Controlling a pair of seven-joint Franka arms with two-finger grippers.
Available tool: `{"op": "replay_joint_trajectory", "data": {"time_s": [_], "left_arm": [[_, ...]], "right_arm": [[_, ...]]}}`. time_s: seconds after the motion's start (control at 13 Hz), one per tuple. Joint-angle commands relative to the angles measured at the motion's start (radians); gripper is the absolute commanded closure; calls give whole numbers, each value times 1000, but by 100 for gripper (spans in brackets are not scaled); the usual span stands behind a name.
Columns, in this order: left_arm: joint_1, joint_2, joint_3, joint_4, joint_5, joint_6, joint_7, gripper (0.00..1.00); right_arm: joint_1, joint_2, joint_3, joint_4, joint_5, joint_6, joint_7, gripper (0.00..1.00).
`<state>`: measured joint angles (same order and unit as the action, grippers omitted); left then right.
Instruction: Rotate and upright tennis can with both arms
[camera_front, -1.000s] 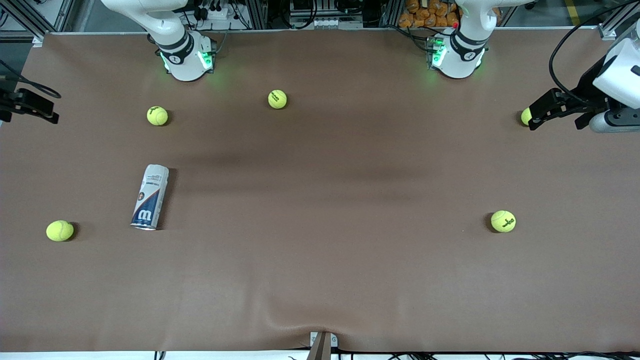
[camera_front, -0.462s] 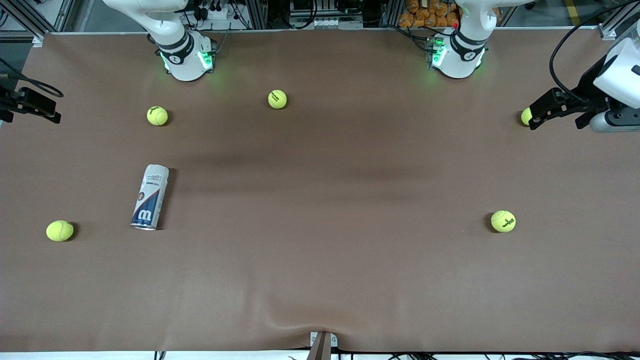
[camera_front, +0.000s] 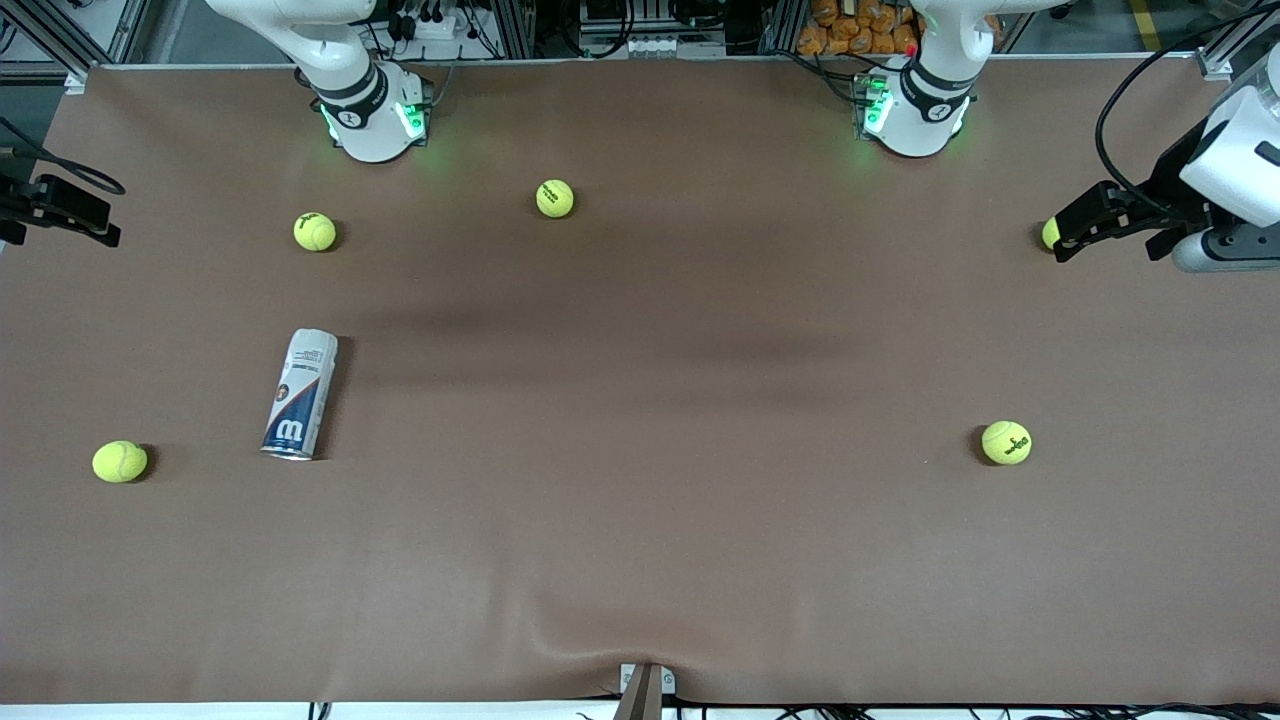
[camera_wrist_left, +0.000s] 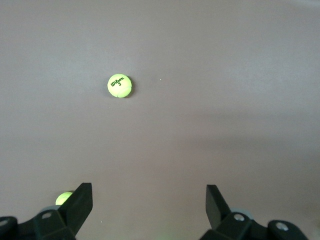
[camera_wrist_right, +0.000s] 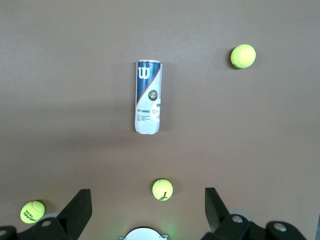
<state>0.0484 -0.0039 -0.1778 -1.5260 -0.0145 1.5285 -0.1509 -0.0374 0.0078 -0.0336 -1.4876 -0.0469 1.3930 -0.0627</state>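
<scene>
I see the tennis can (camera_front: 300, 394) lying flat; left gripper (camera_wrist_left: 149, 205) and right gripper (camera_wrist_right: 148, 206) hover with fingers spread, holding nothing.

A tennis ball (camera_front: 1049, 233) is half hidden by the left gripper (camera_front: 1075, 235); the right gripper (camera_front: 60, 210) is cut off at the front view's edge.

Pretty even overhead light, nothing dim. Soft broad shadow bands across the brown counter (camera_front: 640, 560), small dark shadows tucked beside each tennis ball (camera_front: 1006, 442). Green glow around both arm bases. Wrist views slightly softer, no glare.
</scene>
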Motion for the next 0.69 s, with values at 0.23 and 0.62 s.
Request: {"op": "replay_joint_trajectory", "data": {"time_s": [0.23, 0.62], "left_arm": [[1, 10, -14, 20, 13, -22, 5, 0], [2, 7, -15, 15, 13, -24, 1, 0]], "right_arm": [[14, 159, 23, 16, 6, 139, -5, 0], [47, 335, 23, 7, -2, 313, -6, 0]]}}
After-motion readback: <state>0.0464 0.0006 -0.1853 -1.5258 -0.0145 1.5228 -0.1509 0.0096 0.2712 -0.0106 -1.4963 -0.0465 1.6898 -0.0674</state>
